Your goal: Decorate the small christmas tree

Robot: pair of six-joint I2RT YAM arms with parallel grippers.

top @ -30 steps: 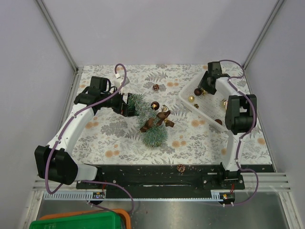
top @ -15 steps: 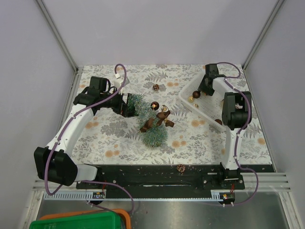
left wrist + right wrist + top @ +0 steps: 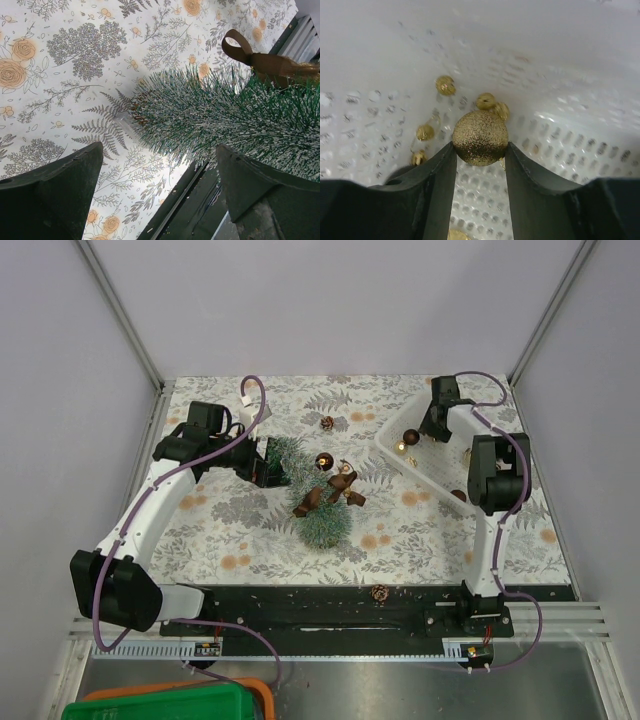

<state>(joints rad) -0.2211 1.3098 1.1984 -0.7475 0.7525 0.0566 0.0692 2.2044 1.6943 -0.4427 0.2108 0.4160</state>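
Note:
The small christmas tree (image 3: 318, 512) lies on its side mid-table, narrow end toward my left gripper (image 3: 268, 462), with brown ribbon bows (image 3: 336, 489) on it. In the left wrist view the frosted bristles (image 3: 215, 112) and a brown ribbon loop (image 3: 237, 46) sit just ahead of the left gripper (image 3: 159, 146), which is wide open with nothing between its fingers. My right gripper (image 3: 424, 430) reaches into the white tray (image 3: 438, 472). In the right wrist view it (image 3: 480, 146) is shut on a gold glitter bauble (image 3: 480, 136), both fingertips touching the ball.
A dark brown bauble (image 3: 324, 461) rests by the tree. Pinecones lie at the back (image 3: 327, 423) and on the black front rail (image 3: 380, 592). More small gold baubles (image 3: 445, 85) lie in the perforated tray. A green bin (image 3: 165, 703) stands at the near left.
The right gripper has moved slightly further into the tray and its jaws have narrowed onto the gold bauble. The left arm and the tree have not moved.

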